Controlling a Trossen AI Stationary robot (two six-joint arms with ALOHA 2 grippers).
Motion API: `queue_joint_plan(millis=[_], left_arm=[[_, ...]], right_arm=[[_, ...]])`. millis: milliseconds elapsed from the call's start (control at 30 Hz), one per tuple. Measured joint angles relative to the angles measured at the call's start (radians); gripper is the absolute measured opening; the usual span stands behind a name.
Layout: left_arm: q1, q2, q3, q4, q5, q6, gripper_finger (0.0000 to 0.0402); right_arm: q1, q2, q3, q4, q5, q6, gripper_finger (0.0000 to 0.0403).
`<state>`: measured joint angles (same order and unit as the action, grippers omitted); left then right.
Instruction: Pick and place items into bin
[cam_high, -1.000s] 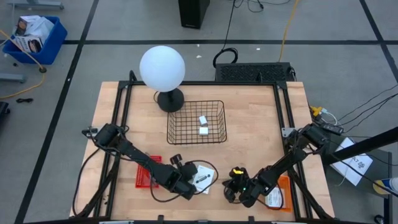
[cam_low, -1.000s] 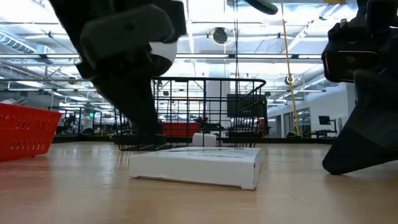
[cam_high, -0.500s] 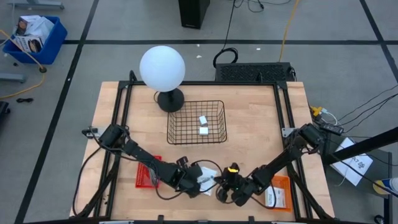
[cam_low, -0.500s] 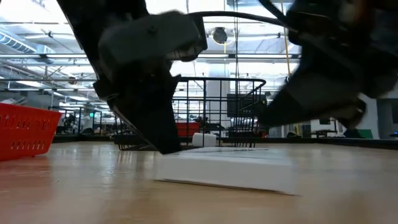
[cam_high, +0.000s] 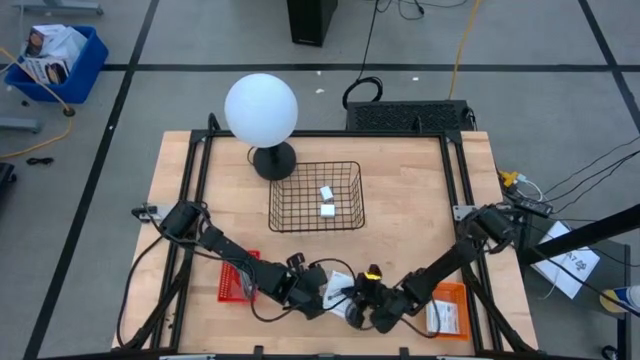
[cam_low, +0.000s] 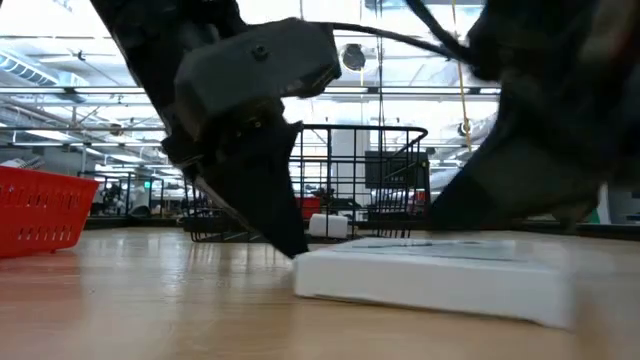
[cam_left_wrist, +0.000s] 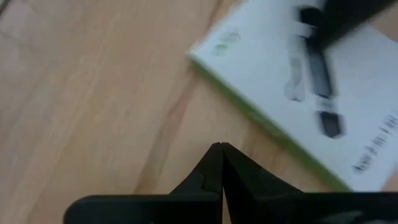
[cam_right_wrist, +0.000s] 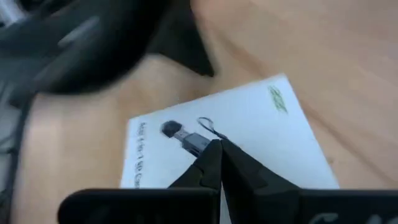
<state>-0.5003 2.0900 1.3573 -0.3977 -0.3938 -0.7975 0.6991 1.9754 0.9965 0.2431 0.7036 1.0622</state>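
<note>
The flat white printed packet (cam_high: 337, 283) lies at lower centre of the high view. The left gripper (cam_left_wrist: 220, 163) and the right gripper (cam_right_wrist: 217, 158) are both closed and empty, and crowd it. They may collide or push it away. The black wire basket (cam_high: 290, 217) holds two small white blocks (cam_high: 326, 201).

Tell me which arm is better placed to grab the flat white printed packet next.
Probably right: the right gripper, fingers shut, hangs directly over the flat white printed packet, while the left gripper, also shut, points at bare wood beside its edge.
</note>
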Motion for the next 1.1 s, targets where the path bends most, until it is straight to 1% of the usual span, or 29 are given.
queue_joint_plan(millis=[67, 167, 267, 433, 500, 567, 633, 700, 767, 867, 1000, 1033, 1100], left_arm=[[0.001, 0.0, 0.001, 0.003, -0.006, 0.002, 0.0002], [0.001, 0.0, 0.001, 0.005, 0.006, 0.003, 0.0006], [0.003, 0.0, 0.001, 0.007, 0.024, 0.004, 0.0006], [0.003, 0.0, 0.001, 0.041, 0.031, 0.019, 0.0006], [0.003, 0.0, 0.001, 0.09, 0.067, 0.043, 0.0007], [0.005, 0.0, 0.001, 0.143, 0.107, 0.073, 0.0004], [0.007, 0.009, 0.002, 0.194, 0.127, 0.1, 0.0003], [0.013, 0.011, 0.002, 0.193, 0.13, 0.1, 0.0004], [0.023, 0.027, 0.003, 0.193, 0.135, 0.08, 0.0003], [0.035, 0.052, 0.006, 0.207, 0.149, 0.056, 0.0004], [0.037, 0.071, 0.006, 0.251, 0.157, 0.06, 0.0004], [0.037, 0.071, 0.005, 0.255, 0.155, 0.063, 0.0003], [0.03, 0.064, 0.005, 0.25, 0.106, 0.075, 0.0003]], right_arm=[[0.022, -0.041, 0.001, -0.005, 0.011, -0.025, 0.0], [0.065, -0.09, 0.008, -0.023, 0.062, 0.001, 0.0], [0.102, -0.092, 0.006, -0.086, 0.076, 0.1, 0.0], [0.139, -0.064, 0.007, -0.227, 0.003, 0.367, 0.0], [0.132, -0.045, 0.005, -0.243, -0.04, 0.405, 0.0], [0.11, -0.028, 0.007, -0.222, -0.072, 0.416, 0.0], [0.081, -0.01, 0.009, -0.192, -0.106, 0.404, 0.0], [0.056, 0.002, 0.009, -0.155, -0.11, 0.349, 0.0], [0.041, 0.005, 0.008, -0.125, -0.099, 0.279, 0.0], [0.035, 0.014, 0.006, -0.046, -0.054, 0.162, 0.0], [0.033, 0.019, 0.003, 0.04, -0.024, 0.04, 0.0], [0.033, 0.019, 0.003, 0.046, -0.014, 0.032, 0.0], [0.032, 0.017, 0.003, 0.042, 0.001, 0.063, 0.0]])
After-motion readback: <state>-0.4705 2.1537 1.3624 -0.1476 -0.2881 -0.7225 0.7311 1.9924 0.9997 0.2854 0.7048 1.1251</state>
